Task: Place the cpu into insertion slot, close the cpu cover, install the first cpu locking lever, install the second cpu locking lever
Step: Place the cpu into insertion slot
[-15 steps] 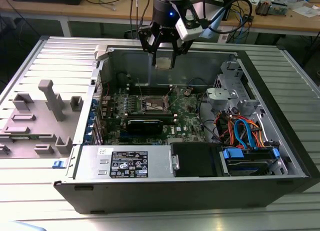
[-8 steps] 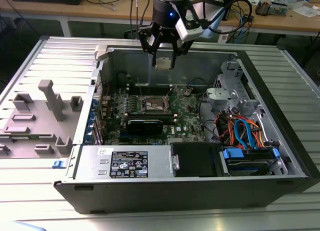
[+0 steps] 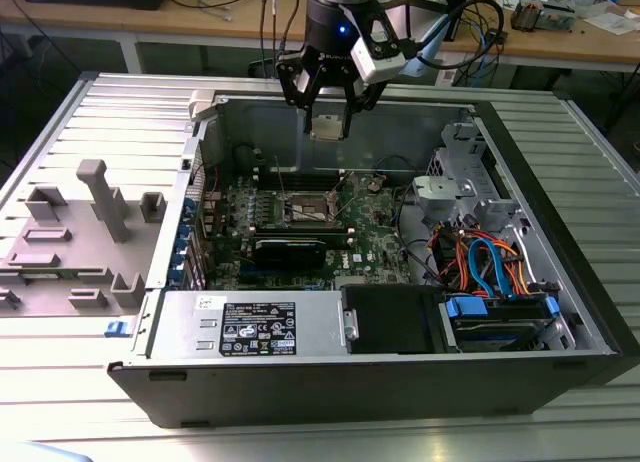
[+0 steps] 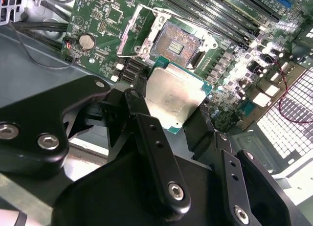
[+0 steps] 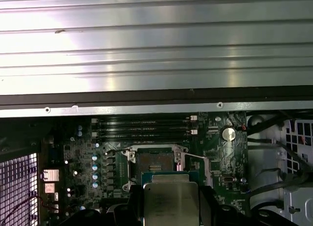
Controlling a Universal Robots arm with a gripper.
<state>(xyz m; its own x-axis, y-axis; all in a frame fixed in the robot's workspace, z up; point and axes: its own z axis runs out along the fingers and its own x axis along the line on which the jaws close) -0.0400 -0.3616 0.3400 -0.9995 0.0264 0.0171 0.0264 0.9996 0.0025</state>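
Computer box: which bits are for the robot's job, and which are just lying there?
For the job: gripper, cpu it holds, insertion slot, cpu cover.
Just lying about: memory slots, round battery, coloured cables, grey blocks.

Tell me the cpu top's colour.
The cpu top is silvery-tan; second wrist view shows it best.

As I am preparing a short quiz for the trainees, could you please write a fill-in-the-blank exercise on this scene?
1. The cpu hangs ____ the green motherboard, not touching it.
2. The gripper is ____ on the cpu.
3. The insertion slot is ____, with no chip in it.
Missing words: above; shut; empty.
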